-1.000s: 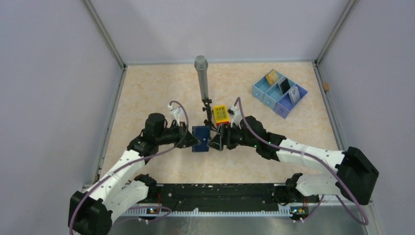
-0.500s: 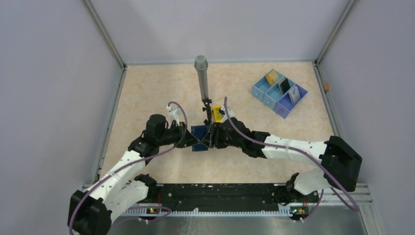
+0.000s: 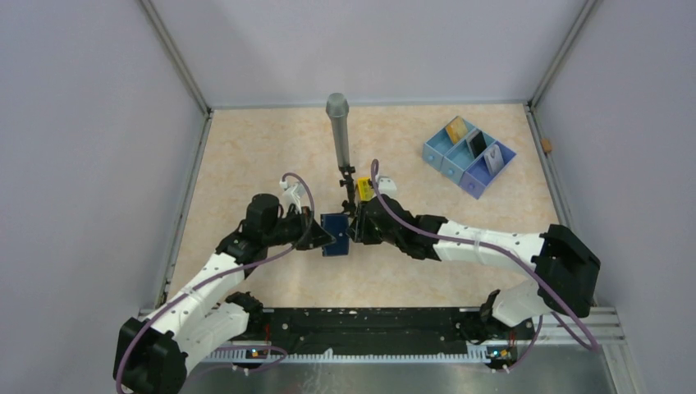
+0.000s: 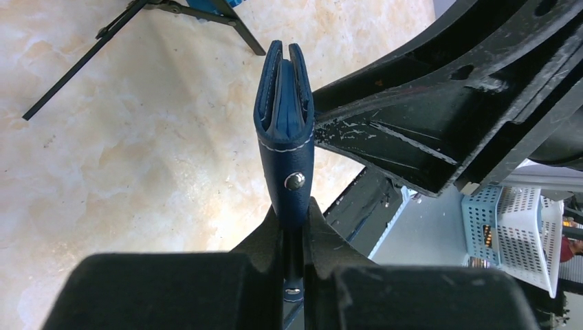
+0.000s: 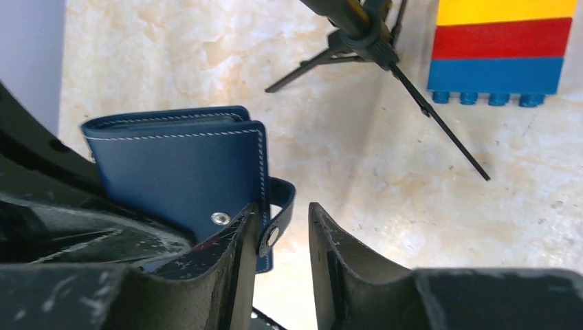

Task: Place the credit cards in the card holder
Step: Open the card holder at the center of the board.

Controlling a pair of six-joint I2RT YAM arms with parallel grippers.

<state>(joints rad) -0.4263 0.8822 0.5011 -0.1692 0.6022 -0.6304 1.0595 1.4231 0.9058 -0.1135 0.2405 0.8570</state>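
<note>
The card holder, a navy-blue wallet, is folded and held on edge above the table by my left gripper, which is shut on its lower edge in the left wrist view. The wallet gapes slightly at the top. My right gripper is open right beside it. In the right wrist view the wallet's snap tab hangs between my right gripper's open fingers. The credit cards stand in the pale blue tray: gold, dark, pale.
A grey cylinder on a black tripod stands just behind the grippers; its legs reach near the wallet. A yellow-topped toy brick block sits behind my right wrist and shows in the right wrist view.
My right arm has turned beside the wallet, and its open fingers now straddle the snap tab. My left gripper has held the wallet nearly still.
</note>
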